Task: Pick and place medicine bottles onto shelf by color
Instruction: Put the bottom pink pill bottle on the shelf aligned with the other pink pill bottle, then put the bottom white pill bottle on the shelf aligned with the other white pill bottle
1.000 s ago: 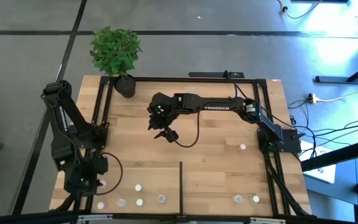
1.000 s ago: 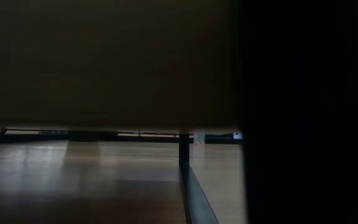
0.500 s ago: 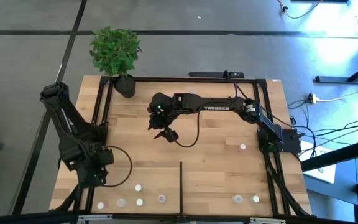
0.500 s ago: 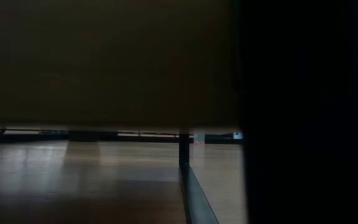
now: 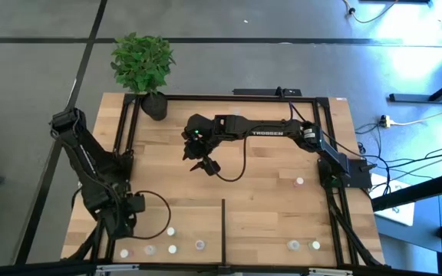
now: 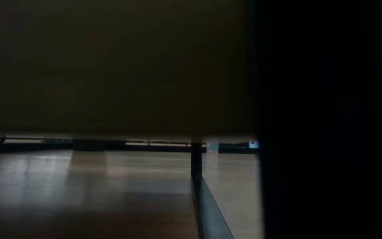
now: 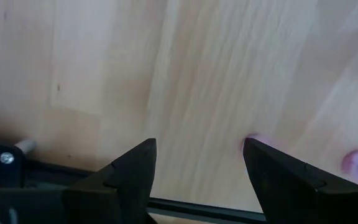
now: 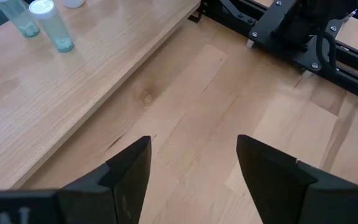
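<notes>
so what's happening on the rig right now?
Bottle sorting, mid-run. The left gripper is low over the shelf's near-left corner, jaws open and empty, with the medicine bottles standing close by. The right gripper hangs open and empty over mid-table. A few bottles stand right of the divider bar.

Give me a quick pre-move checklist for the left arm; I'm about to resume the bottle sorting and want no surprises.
1. Left gripper open with nothing between its fingers: ok.
2. Left gripper near the bottles at the shelf's near-left corner: ok; a pinkish-topped bottle lies just past its fingertips.
3. Target bottle lined up between the fingers: not ok; only bare wood shows there.
4. Right gripper parked mid-table, open, empty, well apart from the left arm: ok.
5. Low view usable for checking height: not ok; mostly blocked by something dark.
6. Bottle colours readable for sorting: ok.
</notes>
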Available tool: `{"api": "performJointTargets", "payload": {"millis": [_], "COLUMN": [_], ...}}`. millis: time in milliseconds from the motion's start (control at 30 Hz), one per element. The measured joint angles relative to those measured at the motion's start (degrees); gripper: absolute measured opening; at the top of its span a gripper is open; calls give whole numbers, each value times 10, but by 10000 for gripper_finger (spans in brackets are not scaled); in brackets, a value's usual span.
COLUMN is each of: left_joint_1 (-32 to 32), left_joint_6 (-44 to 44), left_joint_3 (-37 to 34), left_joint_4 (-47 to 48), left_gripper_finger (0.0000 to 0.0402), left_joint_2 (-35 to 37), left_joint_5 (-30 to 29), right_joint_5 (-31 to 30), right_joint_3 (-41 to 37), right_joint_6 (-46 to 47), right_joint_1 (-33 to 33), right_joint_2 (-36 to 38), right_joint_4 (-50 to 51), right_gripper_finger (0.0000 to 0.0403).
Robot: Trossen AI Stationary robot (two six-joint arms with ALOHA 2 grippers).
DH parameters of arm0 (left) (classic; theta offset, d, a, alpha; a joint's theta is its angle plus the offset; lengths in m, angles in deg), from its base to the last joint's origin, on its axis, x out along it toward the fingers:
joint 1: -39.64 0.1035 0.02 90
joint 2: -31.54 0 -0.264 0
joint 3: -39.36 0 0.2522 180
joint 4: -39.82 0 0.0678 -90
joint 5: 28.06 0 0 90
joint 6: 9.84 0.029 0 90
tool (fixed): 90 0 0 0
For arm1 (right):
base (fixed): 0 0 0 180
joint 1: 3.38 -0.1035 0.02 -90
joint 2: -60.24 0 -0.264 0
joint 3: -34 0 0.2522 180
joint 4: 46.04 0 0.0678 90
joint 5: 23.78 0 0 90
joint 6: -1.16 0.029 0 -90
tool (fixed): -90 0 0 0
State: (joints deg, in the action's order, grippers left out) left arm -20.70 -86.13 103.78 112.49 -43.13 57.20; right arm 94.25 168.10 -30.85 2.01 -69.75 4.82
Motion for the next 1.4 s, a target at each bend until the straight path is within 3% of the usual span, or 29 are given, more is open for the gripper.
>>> {"api": "performJointTargets", "payload": {"millis": [733, 1133, 1400], "left_joint_1": [-1, -1, 8], "left_joint_6": [-14, -27, -26], "left_joint_3": [0, 0, 0], "left_joint_4": [-35, -12, 1], "left_gripper_finger": [235, 235, 235], "left_joint_2": [1, 54, 115], "left_joint_5": [19, -62, -188], "right_joint_5": [0, 0, 0], "right_joint_3": [0, 0, 0], "right_joint_6": [0, 0, 0], "right_joint_1": [0, 0, 0], "right_joint_2": [0, 0, 0], "right_joint_4": [0, 0, 0], "right_gripper_finger": [239, 239, 239]}}
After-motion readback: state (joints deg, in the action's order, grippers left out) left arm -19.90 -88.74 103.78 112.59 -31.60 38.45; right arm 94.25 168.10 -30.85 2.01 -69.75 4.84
